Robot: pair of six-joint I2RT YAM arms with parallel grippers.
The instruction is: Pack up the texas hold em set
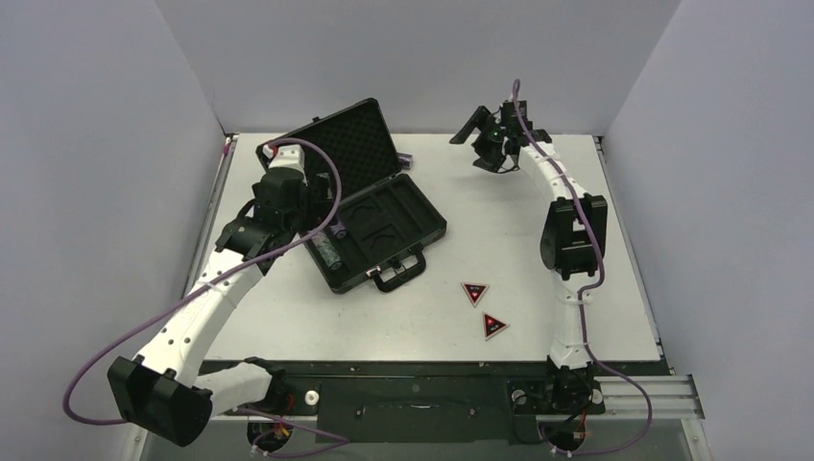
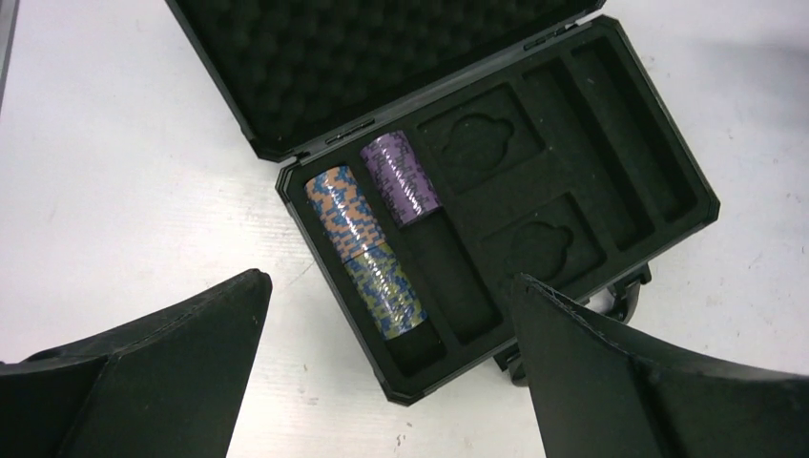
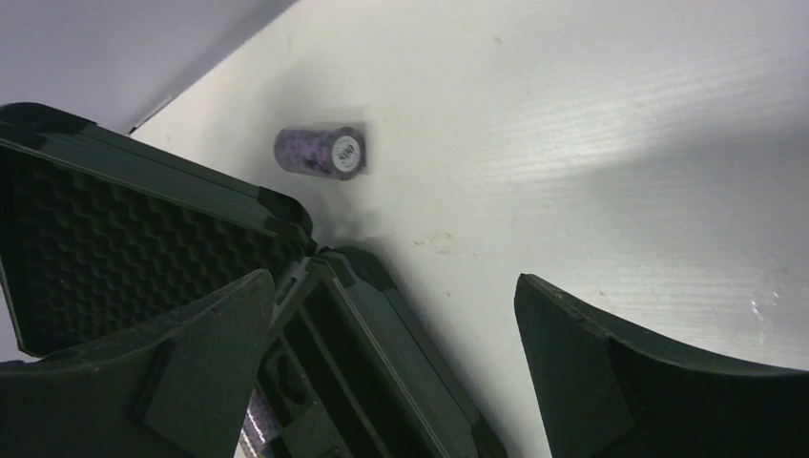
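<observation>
Overhead, you see the black briefcase lying open on the left half of the table. Its foam-lined lid is propped up toward the back wall, and its handle faces your arm bases.

Left wrist view: the foam base holds three chip stacks lying on their sides. The outermost long slot carries an orange-and-blue stack and a blue-and-olive stack, end to end and touching. The slot beside it carries a purple stack at its hinge end. Further along the base lie two shaped recesses and two more long slots. Your left gripper hovers above the base with its fingers spread wide, gripping nothing.

Right wrist view: a fourth, purple chip stack lies on its side on the table, outside the case and just behind the corner of the lid. Your right gripper is raised over the far part of the table, to the right of that stack, with its fingers spread wide and nothing between them.

Two red-and-black triangular tokens, one just beyond the other, lie flat on the table. They sit in front of the case, to the right of its handle, well apart from both grippers.
</observation>
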